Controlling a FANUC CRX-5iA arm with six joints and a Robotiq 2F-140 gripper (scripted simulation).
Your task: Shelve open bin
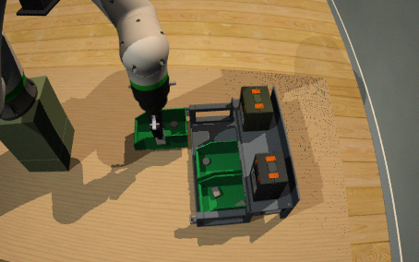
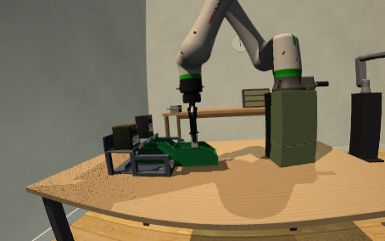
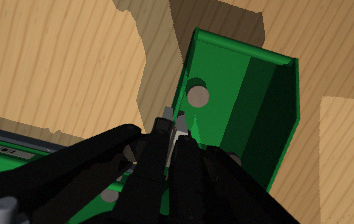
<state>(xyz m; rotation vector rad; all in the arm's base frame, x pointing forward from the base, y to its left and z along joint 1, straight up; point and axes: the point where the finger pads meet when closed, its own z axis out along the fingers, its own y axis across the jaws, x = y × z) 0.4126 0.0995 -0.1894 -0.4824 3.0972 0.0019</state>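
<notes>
The green open bin (image 1: 166,134) sits low over the table, its rear end right at the front of the grey shelf (image 1: 240,157). It faces the free place (image 1: 209,124) at the far end of the row, with its open front pointing away from the shelf. My gripper (image 1: 158,134) is shut on the bin's side wall, and the wrist view shows the fingertips pinching that wall. A grey round part (image 3: 198,96) lies inside the bin. Two other green bins (image 1: 219,159) (image 1: 221,194) stand in the row. In the side view the gripper (image 2: 194,143) reaches straight down into the bin (image 2: 192,154).
Two dark boxes with orange labels (image 1: 256,107) (image 1: 269,175) stand on the shelf's upper board behind the bins. The arm's olive pedestal (image 1: 32,125) stands left of the bin. A black stand (image 2: 365,123) is at the table's far side.
</notes>
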